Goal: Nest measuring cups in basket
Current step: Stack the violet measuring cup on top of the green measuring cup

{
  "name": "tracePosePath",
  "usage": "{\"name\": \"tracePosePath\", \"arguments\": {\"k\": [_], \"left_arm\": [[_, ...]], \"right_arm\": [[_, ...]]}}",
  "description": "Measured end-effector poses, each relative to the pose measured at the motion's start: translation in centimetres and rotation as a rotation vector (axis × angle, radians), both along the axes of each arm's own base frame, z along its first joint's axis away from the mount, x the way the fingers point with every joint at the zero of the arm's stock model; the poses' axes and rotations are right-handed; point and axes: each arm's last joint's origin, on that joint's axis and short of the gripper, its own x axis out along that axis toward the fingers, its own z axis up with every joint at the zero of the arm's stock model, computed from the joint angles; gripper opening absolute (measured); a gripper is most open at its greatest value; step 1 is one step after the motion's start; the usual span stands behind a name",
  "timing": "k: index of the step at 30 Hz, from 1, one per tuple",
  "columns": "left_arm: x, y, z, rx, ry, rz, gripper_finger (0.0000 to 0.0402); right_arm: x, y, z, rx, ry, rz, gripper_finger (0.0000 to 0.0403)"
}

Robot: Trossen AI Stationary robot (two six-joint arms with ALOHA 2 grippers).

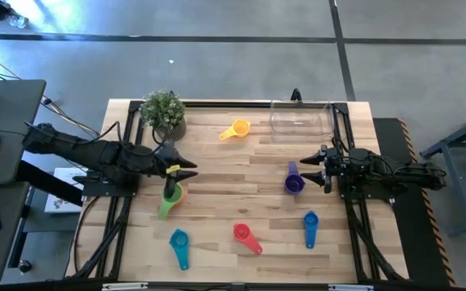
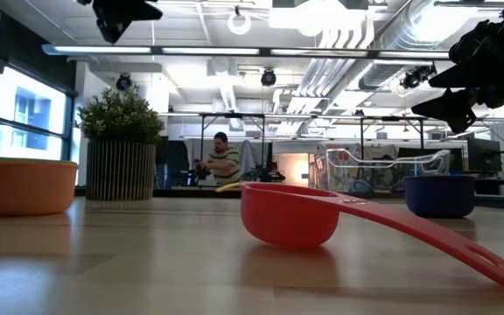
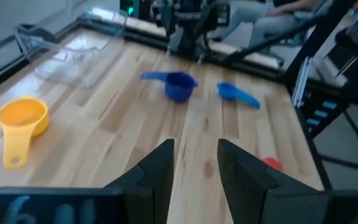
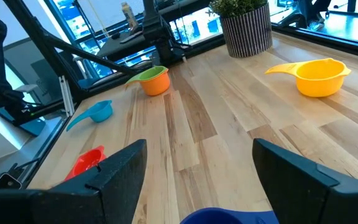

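My left gripper [image 1: 189, 170] [image 3: 195, 167] is open and hovers just beyond the orange cup [image 1: 172, 192], which is nested with the green cup [image 1: 165, 210]. My right gripper [image 1: 307, 168] [image 4: 199, 163] is open wide and held high beside and above the purple cup [image 1: 294, 181] [image 2: 440, 194]. The fingers stand clear of the purple cup's rim [image 4: 229, 216]. On the table stand the yellow cup [image 1: 237, 129], the light blue cup [image 1: 179, 242], the red cup [image 1: 247, 235] and the blue cup [image 1: 310, 226]. The clear basket [image 1: 300, 118] sits at the far edge.
A potted plant [image 1: 164, 113] stands at the far left of the table, just behind my left gripper. Black frame rails run along the table's left and right sides. A person [image 2: 223, 162] is in the room far behind the table. Bare wood lies in the table's middle.
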Motion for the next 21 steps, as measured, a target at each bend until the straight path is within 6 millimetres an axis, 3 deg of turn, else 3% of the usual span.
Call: {"name": "tracePosePath", "arguments": {"k": [13,21], "left_arm": [[0.5,1.1,2.1,-0.049,-0.217,0.062,0.0115],[0.7,2.3,2.9,-0.071,-0.301,0.145,0.0115]], "right_arm": [[0.0,0.0,0.0,-0.001,0.0,0.0,0.0284],[0.0,-0.2,0.0,-0.18,0.012,-0.031,0.0284]]}}
